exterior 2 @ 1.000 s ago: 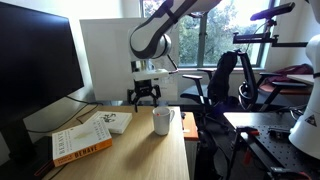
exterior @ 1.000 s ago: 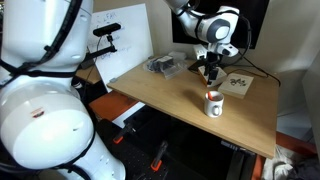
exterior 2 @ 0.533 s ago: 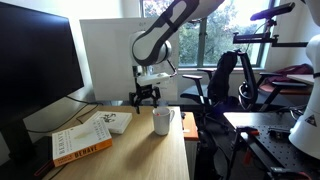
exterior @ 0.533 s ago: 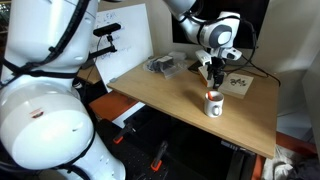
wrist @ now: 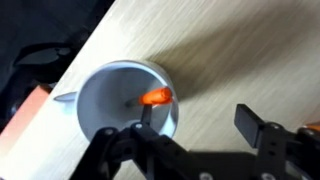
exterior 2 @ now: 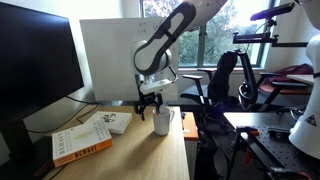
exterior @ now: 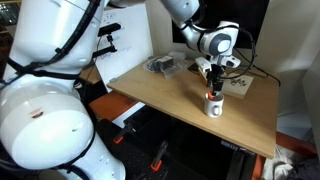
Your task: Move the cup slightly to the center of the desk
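The cup point(exterior: 213, 104) is a small white mug that stands upright near the front edge of the tan desk point(exterior: 160, 95). It shows in both exterior views point(exterior 2: 163, 122). In the wrist view the cup point(wrist: 112, 95) is seen from above with an orange-red spot inside. My gripper point(exterior: 212, 84) hangs just above the cup's rim, also seen in an exterior view point(exterior 2: 150, 106). It is open point(wrist: 197, 120): one finger is over the cup's inside, the other is outside over the bare desk point(wrist: 230, 50).
Flat white booklets point(exterior: 238, 84) lie behind the cup and show again point(exterior 2: 95, 135) beside a dark monitor point(exterior 2: 35, 60). A white board point(exterior: 125, 45) leans at the desk's far side. A grey object point(exterior: 165, 66) sits near it. The desk's edge point(exterior: 190, 128) is close to the cup.
The gripper has moved down and toward the cup, from beside and above it to just over its rim. The cup has not moved.
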`<state>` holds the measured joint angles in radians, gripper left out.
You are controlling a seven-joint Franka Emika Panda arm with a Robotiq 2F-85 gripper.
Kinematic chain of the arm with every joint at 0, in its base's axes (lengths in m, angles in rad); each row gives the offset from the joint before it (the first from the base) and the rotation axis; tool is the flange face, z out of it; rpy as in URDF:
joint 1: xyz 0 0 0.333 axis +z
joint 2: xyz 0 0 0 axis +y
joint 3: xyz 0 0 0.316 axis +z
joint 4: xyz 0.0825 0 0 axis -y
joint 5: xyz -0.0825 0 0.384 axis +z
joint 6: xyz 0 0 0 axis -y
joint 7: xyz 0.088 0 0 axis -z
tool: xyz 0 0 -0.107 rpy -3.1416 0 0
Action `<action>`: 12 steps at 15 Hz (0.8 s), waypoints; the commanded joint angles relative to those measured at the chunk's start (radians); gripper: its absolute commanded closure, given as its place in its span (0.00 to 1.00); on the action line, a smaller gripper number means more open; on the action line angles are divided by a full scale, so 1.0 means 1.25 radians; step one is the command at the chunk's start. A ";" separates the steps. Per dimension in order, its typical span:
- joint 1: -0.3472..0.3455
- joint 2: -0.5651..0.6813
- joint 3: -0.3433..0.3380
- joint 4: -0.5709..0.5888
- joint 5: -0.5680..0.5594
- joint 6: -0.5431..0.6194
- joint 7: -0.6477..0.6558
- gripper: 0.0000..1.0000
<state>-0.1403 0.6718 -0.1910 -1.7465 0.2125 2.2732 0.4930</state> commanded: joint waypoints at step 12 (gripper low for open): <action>0.011 0.037 -0.022 0.008 -0.019 0.012 0.005 1.00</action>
<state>-0.1434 0.7193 -0.2000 -1.7410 0.2079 2.2767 0.4931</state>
